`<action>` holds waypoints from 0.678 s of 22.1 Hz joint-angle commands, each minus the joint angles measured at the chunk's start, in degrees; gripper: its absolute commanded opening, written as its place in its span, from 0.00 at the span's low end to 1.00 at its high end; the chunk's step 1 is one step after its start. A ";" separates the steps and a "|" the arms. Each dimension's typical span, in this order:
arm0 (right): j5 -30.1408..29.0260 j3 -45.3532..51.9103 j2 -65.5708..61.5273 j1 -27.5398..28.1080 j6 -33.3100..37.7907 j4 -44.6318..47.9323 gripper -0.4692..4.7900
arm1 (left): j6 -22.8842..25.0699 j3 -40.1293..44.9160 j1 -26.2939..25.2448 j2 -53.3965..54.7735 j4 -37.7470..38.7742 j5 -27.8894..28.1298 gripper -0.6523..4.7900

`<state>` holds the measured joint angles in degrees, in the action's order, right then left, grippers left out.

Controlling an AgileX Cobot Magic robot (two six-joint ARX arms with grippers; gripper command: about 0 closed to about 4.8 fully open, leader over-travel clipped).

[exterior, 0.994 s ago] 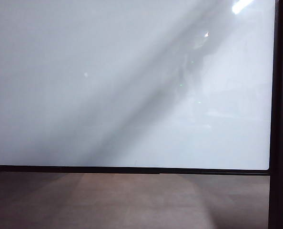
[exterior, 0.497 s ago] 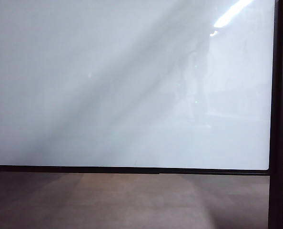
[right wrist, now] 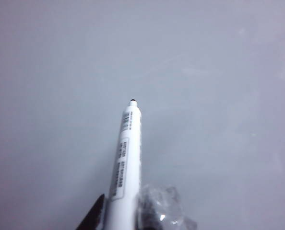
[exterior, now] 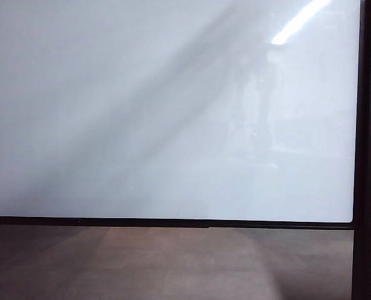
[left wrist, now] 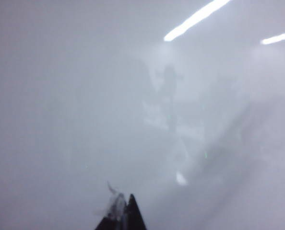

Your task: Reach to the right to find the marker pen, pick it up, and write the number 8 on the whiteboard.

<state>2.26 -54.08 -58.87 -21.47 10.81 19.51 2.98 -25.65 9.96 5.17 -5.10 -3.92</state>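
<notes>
Holding the marker pen (right wrist: 125, 163) by its lower barrel, our right gripper (right wrist: 121, 213) points the dark tip out toward the whiteboard (right wrist: 219, 96); the jaws are closed on the pen, one dark finger on one side and a clear padded one on the other. We cannot tell whether the tip touches the board. We judge the pen light, stiff and rather smooth, so the hold belongs low on the labelled barrel, well back from the tip, and firm enough that pressing on the glossy surface does not push it back through the fingers. Our left gripper (left wrist: 123, 215) shows only dark fingertips drawn close together, empty, facing the same board. In the exterior view the whiteboard (exterior: 142, 112) bears no number 8. We see no containers in any view.
</notes>
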 commanded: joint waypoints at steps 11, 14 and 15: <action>1.05 -16.48 -21.05 -3.32 -0.33 9.51 0.08 | 0.00 -6.67 1.75 3.96 2.27 -20.06 0.11; 1.36 -16.92 -22.62 -3.32 -0.33 11.23 0.08 | 0.00 -6.67 2.05 4.13 7.21 -23.32 0.11; 1.79 -16.92 -22.73 -3.30 -0.35 11.41 0.08 | 0.00 -6.67 2.05 4.17 7.34 -23.28 0.11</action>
<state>3.42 -70.52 -81.49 -24.71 10.68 29.19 2.98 -32.18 12.01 9.10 1.63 -26.55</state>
